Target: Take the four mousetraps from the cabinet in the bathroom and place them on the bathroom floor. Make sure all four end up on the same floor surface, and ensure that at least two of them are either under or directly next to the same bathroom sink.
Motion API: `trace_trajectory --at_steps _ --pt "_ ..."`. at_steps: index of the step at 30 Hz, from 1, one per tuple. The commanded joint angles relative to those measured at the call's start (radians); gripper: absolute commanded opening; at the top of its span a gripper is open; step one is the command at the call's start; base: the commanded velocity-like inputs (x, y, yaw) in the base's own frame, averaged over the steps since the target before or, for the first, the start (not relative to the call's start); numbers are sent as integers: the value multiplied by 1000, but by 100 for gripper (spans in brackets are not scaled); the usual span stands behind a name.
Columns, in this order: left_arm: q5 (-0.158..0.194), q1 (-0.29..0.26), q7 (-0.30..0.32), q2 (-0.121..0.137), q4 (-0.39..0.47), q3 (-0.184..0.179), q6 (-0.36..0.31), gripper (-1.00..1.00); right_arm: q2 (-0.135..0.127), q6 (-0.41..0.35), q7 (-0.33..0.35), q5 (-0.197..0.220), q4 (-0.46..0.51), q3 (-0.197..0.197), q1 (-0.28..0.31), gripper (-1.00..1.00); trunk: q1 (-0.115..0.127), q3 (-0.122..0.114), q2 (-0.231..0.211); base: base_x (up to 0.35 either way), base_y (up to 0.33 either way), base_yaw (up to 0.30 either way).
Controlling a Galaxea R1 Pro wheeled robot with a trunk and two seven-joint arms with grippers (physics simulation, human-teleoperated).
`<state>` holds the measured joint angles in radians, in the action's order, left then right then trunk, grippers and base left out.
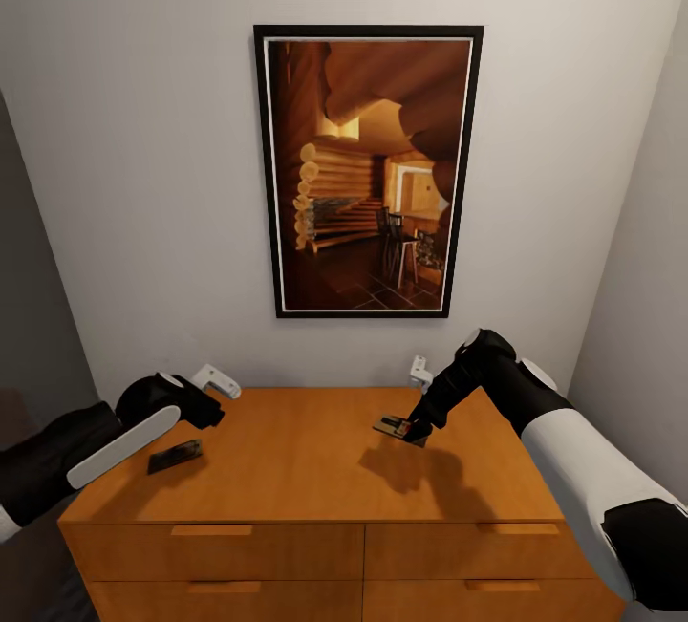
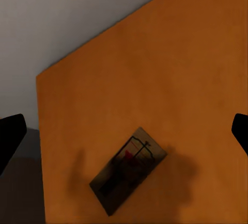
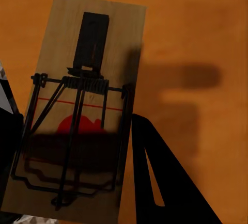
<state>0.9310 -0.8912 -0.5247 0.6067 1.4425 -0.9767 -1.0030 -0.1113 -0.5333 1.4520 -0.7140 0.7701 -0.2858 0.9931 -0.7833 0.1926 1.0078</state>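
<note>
- An orange-brown wooden cabinet (image 1: 315, 469) stands against a pale wall under a framed picture (image 1: 368, 173) of a log-cabin room. Its flat top carries the task's things.
- The right gripper (image 1: 413, 431), toward half past five from the picture, has its fingers (image 3: 155, 182) closed on a mousetrap (image 1: 394, 427). The trap seems raised just off the top, casting a shadow, likely so it can be carried away.
- In the right wrist view the dark fingers flank the tan board at its wire end.
- A second mousetrap (image 1: 175, 456) lies flat near the cabinet's left edge, at about seven o'clock.
- The left gripper (image 1: 205, 412) hovers just above it, fingers (image 2: 10, 136) spread wide and apart from the board, apparently lining up to grasp.
</note>
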Motion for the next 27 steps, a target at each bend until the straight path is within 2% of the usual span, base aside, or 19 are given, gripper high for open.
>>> trace_trajectory --at_steps 1,12,16,20,23,24,27 --pt "10 -2 -10 0 1 -3 0 100 -1 -16 5 -2 2 -2 1 -100 0 2 1 0 0 0" --pt "12 -2 -9 -8 3 -4 0 100 0 -17 4 2 2 1 1 -100 0 2 1 0 0 0" --pt "12 -2 -8 -7 3 -4 1 100 0 -17 3 2 2 14 1 -100 0 2 1 0 0 0" --pt "13 -2 -8 -7 2 -3 30 100 0 -17 1 1 2 47 1 -100 0 2 1 0 0 0" --pt "19 -2 -7 -8 1 -4 72 100 -1 -17 -1 0 2 103 1 -100 0 2 1 0 0 0" --pt "28 -2 -7 -9 -1 -4 85 100 -2 -17 -1 -1 2 128 1 -100 0 2 1 0 0 0" --pt "62 -2 -6 -13 -9 -4 103 100 -2 -15 -1 -1 2 160 1 -100 0 2 1 0 0 0"
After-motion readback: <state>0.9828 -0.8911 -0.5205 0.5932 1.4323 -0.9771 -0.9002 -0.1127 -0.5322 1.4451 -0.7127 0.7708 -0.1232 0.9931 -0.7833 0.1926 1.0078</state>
